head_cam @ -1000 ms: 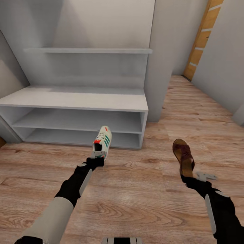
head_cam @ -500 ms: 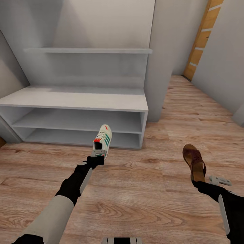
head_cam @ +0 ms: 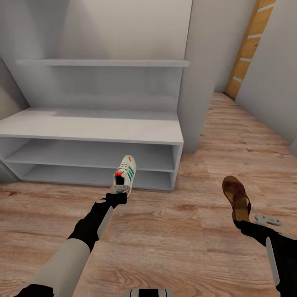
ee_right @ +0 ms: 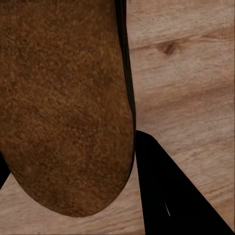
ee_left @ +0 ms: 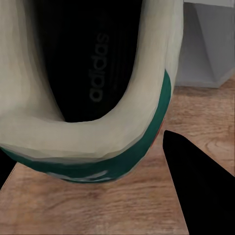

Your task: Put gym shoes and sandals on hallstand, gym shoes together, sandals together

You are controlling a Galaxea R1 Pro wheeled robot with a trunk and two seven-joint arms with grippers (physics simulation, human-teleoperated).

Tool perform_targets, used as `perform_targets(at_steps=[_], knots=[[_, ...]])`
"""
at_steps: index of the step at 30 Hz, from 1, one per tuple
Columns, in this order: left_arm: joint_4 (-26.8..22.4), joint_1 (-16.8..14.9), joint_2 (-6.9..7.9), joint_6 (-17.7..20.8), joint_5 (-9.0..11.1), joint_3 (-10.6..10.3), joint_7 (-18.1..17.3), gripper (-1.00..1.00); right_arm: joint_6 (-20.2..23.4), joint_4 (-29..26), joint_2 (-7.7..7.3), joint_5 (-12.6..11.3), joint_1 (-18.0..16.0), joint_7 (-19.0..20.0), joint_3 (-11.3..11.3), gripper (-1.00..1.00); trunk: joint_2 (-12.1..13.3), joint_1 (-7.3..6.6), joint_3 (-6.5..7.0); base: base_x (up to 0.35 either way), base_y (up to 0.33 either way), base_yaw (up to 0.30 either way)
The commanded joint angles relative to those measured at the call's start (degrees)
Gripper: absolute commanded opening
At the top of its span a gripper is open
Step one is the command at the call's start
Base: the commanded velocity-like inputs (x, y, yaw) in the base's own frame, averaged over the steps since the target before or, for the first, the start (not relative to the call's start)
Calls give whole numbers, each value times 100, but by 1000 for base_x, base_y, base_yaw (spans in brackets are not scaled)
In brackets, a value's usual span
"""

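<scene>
Meanwhile my left pincer [head_cam: 119,190] was clenched on the heel of a sneaker [head_cam: 125,174], which hung toe-forward at about 12 o'clock from the wrist, just in front of the rack [head_cam: 95,128] and level with its lowest shelf. My left wrist view looked straight into the shoe's dark opening [ee_left: 83,63], one black finger [ee_left: 196,191] beside the padded collar. My right pincer [head_cam: 244,218] grasped the heel end of a sandal [head_cam: 236,196], held out at roughly 11 o'clock from that wrist, above the floor [head_cam: 165,231] and well apart from the rack's right end. I judged both to be light. The sneaker's collar looked soft and likely to squash, so a grip across the firmer heel counter seemed safest. The sandal looked flat, stiff and slim, its suede-like footbed [ee_right: 63,98] offering friction, though held by one end it could swing. The other sneaker and sandal were out of sight.
</scene>
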Motion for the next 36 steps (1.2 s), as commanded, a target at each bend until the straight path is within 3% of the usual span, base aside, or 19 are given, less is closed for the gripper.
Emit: perform_targets(at_steps=[1, 13, 36], knots=[[-4, -2, 1, 32, 42, -4, 7, -100, 32, -7, 1, 36, -4, 36, -7, -100, -2, 2, -5, 344, 0, 0], [4, -2, 1, 31, 42, -5, 7, -100, 32, -7, 1, 36, -4, 39, -7, -100, -2, 2, -5, 345, -21, 0], [1, -2, 9, 28, 33, -4, 4, -100, 34, -7, 2, 36, -3, 40, -7, -100, -2, 2, -5, 300, -148, 0]])
